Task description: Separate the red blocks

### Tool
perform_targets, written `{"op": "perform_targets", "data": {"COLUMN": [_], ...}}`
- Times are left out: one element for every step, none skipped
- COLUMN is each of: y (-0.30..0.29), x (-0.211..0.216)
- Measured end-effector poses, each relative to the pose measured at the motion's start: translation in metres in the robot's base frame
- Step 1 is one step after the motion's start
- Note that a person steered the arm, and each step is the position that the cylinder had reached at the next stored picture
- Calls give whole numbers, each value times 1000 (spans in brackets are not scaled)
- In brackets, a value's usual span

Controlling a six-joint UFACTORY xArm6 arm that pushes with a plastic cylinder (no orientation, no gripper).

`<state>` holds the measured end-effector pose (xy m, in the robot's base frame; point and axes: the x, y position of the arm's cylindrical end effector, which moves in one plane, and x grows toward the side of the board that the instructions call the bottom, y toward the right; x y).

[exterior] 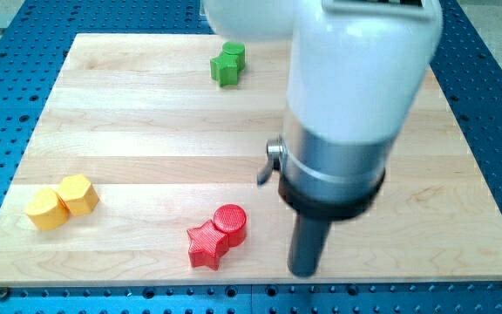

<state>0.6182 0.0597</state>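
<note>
Camera view: two touching red blocks [217, 235]

Pale wood counter, plastic-looking blocks

The counter [146, 113] is smooth, light-grained wood with a soft sheen. The red star [206, 246], red cylinder [231, 221], green block [227, 64] and yellow blocks [62, 201] look matt. The arm [356, 70] is glossy white above a brushed metal ring [334, 161].

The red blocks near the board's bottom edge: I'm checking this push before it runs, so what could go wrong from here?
1. The red star and red cylinder touch, so a push from my tip at the view's right may slide both together instead of separating them.
2. Both sit close to the wooden board's bottom edge; a downward shove could tip one off.
3. The arm's white housing hides part of the board.
</note>
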Motion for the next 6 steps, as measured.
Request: {"op": "perform_targets", "data": {"y": [-5,-19,-92,-115,-122,-215], "x": [1,0,0,-7,-23,-22]}}
